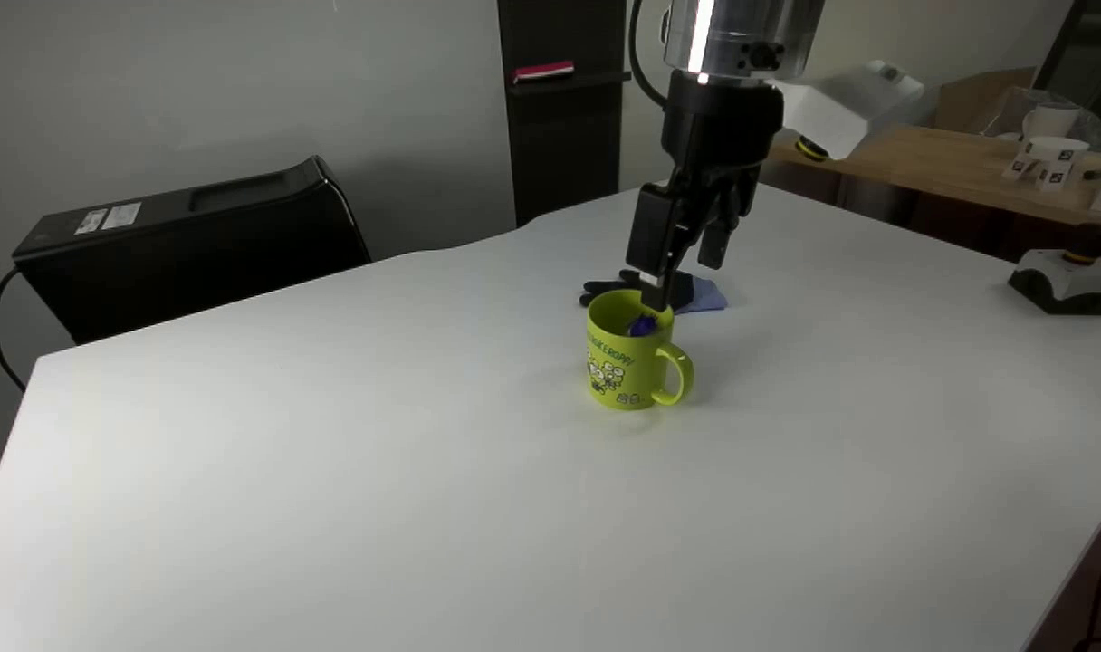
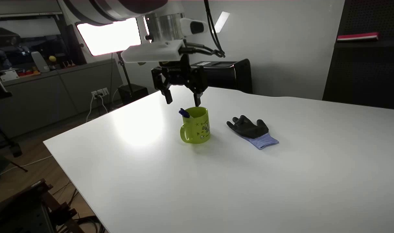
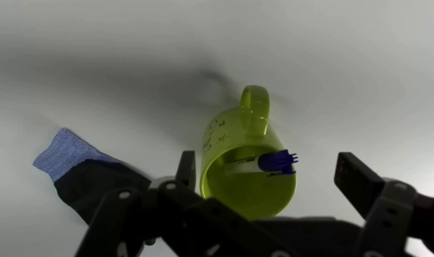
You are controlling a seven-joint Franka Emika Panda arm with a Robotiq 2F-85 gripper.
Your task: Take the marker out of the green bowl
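The lime-green mug (the green bowl) stands upright on the white table in both exterior views. The white marker with a blue cap leans inside it, cap up at the rim near the handle; its lower end is inside the mug. The blue cap also shows in both exterior views. My gripper is open and empty, just above the mug. In the wrist view its fingers are on either side of the mug's mouth, with the marker between them, untouched.
A black glove with a lavender cuff lies on the table beside the mug, near the left finger in the wrist view. A black box stands behind the table edge. A white and black button box sits at the table's far side.
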